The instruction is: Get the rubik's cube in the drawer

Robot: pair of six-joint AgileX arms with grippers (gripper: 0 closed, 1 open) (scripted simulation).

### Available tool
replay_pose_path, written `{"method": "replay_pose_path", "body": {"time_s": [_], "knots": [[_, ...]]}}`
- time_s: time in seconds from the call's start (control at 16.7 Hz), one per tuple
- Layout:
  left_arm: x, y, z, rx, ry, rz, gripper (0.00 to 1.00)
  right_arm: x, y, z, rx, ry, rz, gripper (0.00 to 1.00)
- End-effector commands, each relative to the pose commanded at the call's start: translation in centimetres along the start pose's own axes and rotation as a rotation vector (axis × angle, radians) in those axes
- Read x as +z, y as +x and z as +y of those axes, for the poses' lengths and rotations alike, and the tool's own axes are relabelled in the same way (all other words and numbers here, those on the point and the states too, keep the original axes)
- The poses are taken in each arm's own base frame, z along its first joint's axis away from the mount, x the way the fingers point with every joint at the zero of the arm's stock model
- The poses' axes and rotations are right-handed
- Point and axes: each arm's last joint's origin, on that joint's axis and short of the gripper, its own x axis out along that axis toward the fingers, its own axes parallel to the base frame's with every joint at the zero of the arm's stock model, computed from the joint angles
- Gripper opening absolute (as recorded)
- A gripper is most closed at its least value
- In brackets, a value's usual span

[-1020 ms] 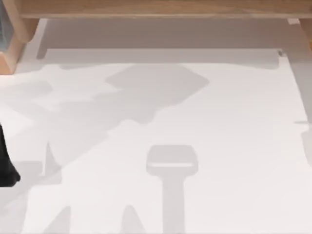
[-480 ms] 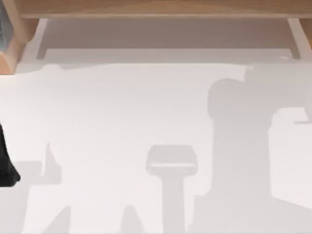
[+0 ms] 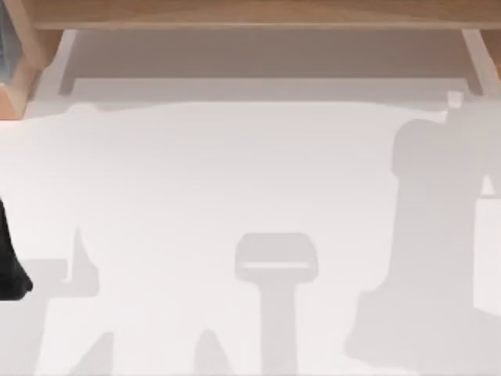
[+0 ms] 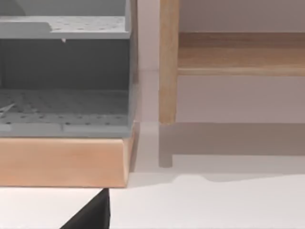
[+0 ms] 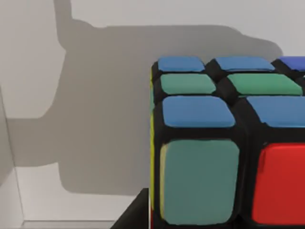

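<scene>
The rubik's cube [image 5: 224, 143] sits very near the camera in the right wrist view, showing blue, green, red and yellow stickers. My right gripper is shut on it, with one dark finger [image 5: 136, 212] showing against the cube's lower edge. White floor with the arm's shadow lies beneath it. In the top view a wooden shelf stands at the table's far edge, with its shadow on the white table below. My left arm [image 3: 9, 270] is parked at the table's left edge.
A wooden cabinet with grey perforated shelves [image 4: 64, 102] and a wooden post [image 4: 167, 71] stand ahead of the left wrist. A large arm shadow [image 3: 434, 235] falls on the right of the white table [image 3: 196, 180]. A low white wall [image 5: 9, 195] stands beside the cube.
The right arm's shadow has slid from the table's middle to its right side. A pale strip of lit table at the upper right has come into sight. The left arm has not moved.
</scene>
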Motion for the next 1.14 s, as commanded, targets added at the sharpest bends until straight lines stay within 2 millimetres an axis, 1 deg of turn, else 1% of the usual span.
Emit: {"method": "replay_pose_path", "body": {"time_s": [0.78, 0.84, 1.14], "knots": [[0.0, 0.0, 0.0, 0.0, 0.0, 0.0, 1.0, 0.0, 0.0, 0.0, 0.0, 0.0, 0.0, 0.98], [0.0, 0.0, 0.0, 0.0, 0.0, 0.0, 1.0, 0.0, 0.0, 0.0, 0.0, 0.0, 0.0, 1.0], [0.0, 0.0, 0.0, 0.0, 0.0, 0.0, 1.0, 0.0, 0.0, 0.0, 0.0, 0.0, 0.0, 1.0]]}}
